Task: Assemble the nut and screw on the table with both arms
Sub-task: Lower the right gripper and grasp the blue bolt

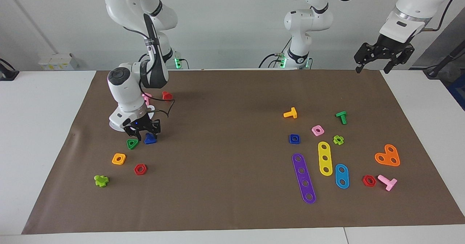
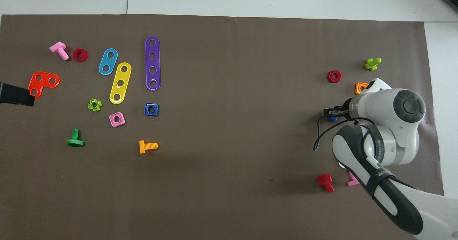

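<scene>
Facing view: the right gripper (image 1: 142,129) is down over the small dark-blue plastic screw with the triangular head (image 1: 150,139), which lies on the brown paper sheet (image 1: 225,102) covering the white table (image 1: 43,127), just beside a green triangular plastic nut (image 1: 132,143). Its fingers straddle the screw's upper part, but they still stand apart and do not pinch it yet. The left gripper (image 1: 374,63) waits high over the table's corner at the left arm's end, jaws spread. The small dark-blue square plastic nut (image 1: 294,139) lies toward that end, near a pink square nut (image 1: 318,130) and a purple four-hole plastic strip (image 1: 303,178).

Overhead view: the right arm's white wrist hides most of the right gripper (image 2: 331,112); only a sliver of the screw (image 2: 333,118) peeks out beneath it. The nut (image 2: 151,109) lies fully clear.

Risks, as I judge them: the stubby shaft offers little to hold, so an off-centre pinch could squirt the screw sideways or tip it, and a finger could nudge the green nut.

Only the facing view shows the gripper's height and the green nut; both views show the free space around the blue nut.
</scene>
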